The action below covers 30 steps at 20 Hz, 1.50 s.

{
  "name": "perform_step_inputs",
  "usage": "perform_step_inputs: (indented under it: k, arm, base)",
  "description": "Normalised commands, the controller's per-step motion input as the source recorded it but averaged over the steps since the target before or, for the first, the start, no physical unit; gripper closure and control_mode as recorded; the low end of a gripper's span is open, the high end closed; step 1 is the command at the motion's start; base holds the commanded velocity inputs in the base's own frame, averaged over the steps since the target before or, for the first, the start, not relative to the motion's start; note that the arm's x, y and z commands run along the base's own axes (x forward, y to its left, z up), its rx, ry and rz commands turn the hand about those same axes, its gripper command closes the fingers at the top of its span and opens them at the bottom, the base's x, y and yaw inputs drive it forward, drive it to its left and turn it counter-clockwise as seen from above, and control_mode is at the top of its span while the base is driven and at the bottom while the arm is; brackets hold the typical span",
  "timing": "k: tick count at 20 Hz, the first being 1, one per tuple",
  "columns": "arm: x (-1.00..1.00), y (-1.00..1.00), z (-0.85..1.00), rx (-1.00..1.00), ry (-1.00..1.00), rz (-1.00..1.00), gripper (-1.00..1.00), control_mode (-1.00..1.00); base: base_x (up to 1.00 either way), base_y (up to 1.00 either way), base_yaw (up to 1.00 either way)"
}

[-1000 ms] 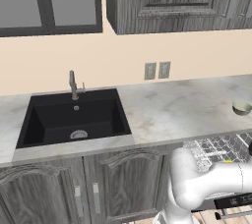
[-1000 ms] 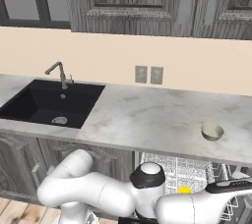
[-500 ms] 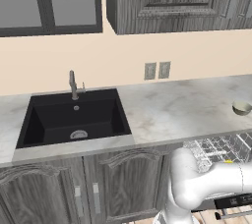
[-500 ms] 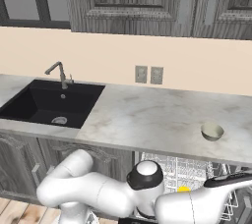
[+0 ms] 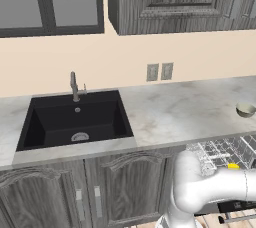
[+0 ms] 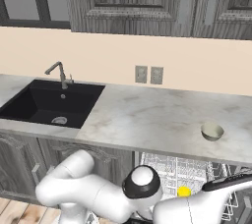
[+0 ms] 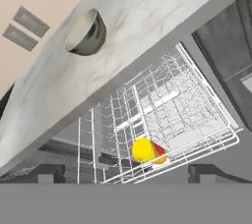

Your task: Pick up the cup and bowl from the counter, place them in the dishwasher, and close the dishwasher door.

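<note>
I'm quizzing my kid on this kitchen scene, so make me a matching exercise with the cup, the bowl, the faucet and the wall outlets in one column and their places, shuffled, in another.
1. cup
2. bowl
3. faucet
4. wall outlets

A. on the counter
B. behind the black sink
C. on the beige wall above the counter
D. in the dishwasher rack

Pairs: 1-D, 2-A, 3-B, 4-C

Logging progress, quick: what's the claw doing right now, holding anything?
Claw: open, holding nothing; the cup sits in the rack below it.
</note>
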Motion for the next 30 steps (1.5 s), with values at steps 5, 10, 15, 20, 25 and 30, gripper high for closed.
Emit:
perform_step_inputs:
  k: [5, 10, 15, 20, 25, 30]
  arm:
    - [0.18, 1.0, -0.39, -0.19, -0.02, -0.61, -1.0, -1.0]
    - [0.29, 1.0, -0.43, -0.09, -0.02, -0.6, -1.0, -1.0]
    - [0.43, 1.0, -0.53, -0.01, 0.0, -0.59, -1.0, -1.0]
    - [0.38, 0.85, -0.21, 0.0, 0.0, -0.55, -1.0, -1.0]
    - [0.5, 0.1, 0.01, 0.01, 0.0, -0.34, -1.0, -1.0]
    - [0.34, -0.38, 0.14, 0.15, -0.03, -0.14, -1.0, -1.0]
  base:
    - [0.0, 0.0, 0.0]
    - [0.0, 0.0, 0.0]
    - [0.0, 0.0, 0.0]
    - [0.0, 0.0, 0.0]
    - [0.0, 0.0, 0.0]
    - [0.0, 0.0, 0.0]
